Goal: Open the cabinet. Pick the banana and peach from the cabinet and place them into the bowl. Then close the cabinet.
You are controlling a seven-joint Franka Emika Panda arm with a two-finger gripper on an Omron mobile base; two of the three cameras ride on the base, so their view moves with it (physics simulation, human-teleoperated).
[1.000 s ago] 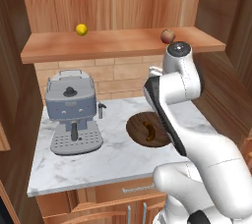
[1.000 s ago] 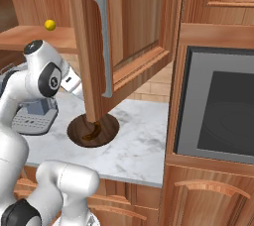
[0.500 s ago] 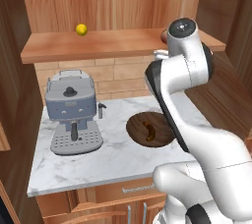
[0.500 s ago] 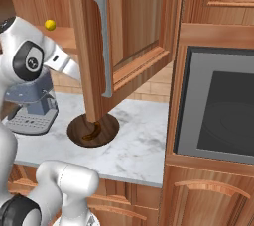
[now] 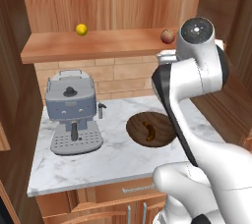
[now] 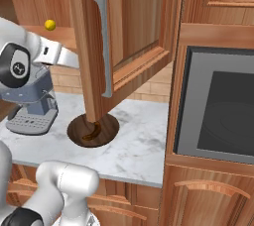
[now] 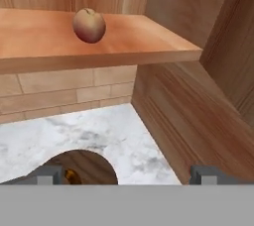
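Cabinet [image 6: 124,31]: we see it open, the right door swung out over the counter with its long silver bar handle [image 6: 102,46] facing us in the right base view; the shelf [image 5: 98,46] inside sits above the brick backsplash.
Oven [image 6: 218,106]: dark glass front, set in the wooden column right of the counter.
Counter [image 5: 113,154]: white marble, carrying the coffee machine and the bowl.
Arm [image 5: 192,75]: we see it raised, its upper joint level with the right end of the shelf.
Coffee machine [image 5: 73,112]: grey, standing on the left of the counter, well apart from the bowl.
Bowl [image 5: 150,128]: dark brown wood, on the counter right of the coffee machine; a small curved brownish-yellow thing lies in it, and we cannot tell what it is.
Gripper [image 7: 124,175]: we see both finger tips at the far sides of the hand view, so the jaws stand wide with nothing between them; it looks down at the peach from above the shelf edge, not touching it.
Peach [image 7: 89,25]: reddish-brown, resting upright on the shelf near its right end.
Lemon [image 5: 81,29]: small and bright yellow, on the shelf toward the left, well apart from the peach.
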